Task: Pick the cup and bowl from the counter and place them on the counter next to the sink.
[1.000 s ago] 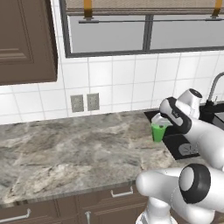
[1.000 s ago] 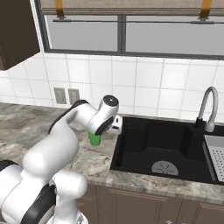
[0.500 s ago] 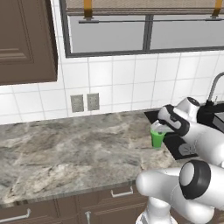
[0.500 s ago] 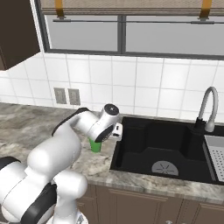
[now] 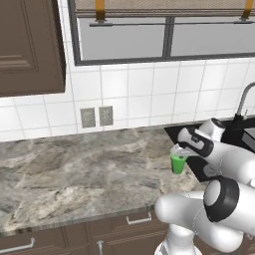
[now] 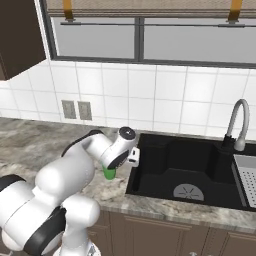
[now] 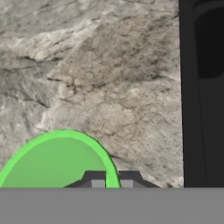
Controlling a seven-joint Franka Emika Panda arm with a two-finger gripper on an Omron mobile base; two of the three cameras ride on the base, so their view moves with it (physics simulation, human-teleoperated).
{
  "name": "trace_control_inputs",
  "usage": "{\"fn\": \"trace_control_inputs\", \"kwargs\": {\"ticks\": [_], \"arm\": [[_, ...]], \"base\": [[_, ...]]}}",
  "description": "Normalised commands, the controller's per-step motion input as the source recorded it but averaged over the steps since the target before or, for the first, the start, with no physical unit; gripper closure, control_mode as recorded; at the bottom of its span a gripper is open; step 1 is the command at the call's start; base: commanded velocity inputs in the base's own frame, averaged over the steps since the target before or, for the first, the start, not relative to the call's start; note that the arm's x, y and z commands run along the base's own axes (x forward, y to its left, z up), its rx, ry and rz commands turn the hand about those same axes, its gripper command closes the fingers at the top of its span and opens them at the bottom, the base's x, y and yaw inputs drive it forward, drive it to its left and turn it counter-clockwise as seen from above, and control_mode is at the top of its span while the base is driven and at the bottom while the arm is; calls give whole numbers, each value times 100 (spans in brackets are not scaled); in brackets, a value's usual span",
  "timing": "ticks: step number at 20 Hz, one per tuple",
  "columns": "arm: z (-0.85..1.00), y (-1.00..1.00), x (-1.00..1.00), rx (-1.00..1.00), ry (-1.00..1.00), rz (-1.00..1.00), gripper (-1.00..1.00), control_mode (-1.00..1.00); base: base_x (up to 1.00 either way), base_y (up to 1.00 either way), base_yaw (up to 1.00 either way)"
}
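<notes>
Fingers [image 7: 112,179] pinched on the rim of the small green cup [image 5: 178,163], held over the table [image 5: 89,169] just beside the sink [image 6: 192,170]; probably light, stiff, slick plastic, best gripped at the rim.

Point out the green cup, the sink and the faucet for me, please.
cup [image 5: 178,164], left base view, on its green side wall.
sink [image 6: 176,161], right base view, on the basin's black back wall.
faucet [image 6: 242,112], right base view, on its curved chrome neck.
</notes>
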Motion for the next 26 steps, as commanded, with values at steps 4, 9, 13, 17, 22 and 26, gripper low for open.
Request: {"fn": "trace_control_inputs", "kwargs": {"ticks": [4,9,13,17,22,26], "arm": [[-25,0,0,0,0,0,100,-100],[-26,0,0,0,0,0,100,-100],[-25,0,0,0,0,0,100,-100],[-22,0,0,0,0,0,100,-100],[0,5,-3,0,0,0,100,-100],[0,28,-13,0,-3,4,-100,-100]], "base": [[0,0,0],[0,0,0],[0,0,0],[0,0,0],[0,0,0],[0,0,0]]}}
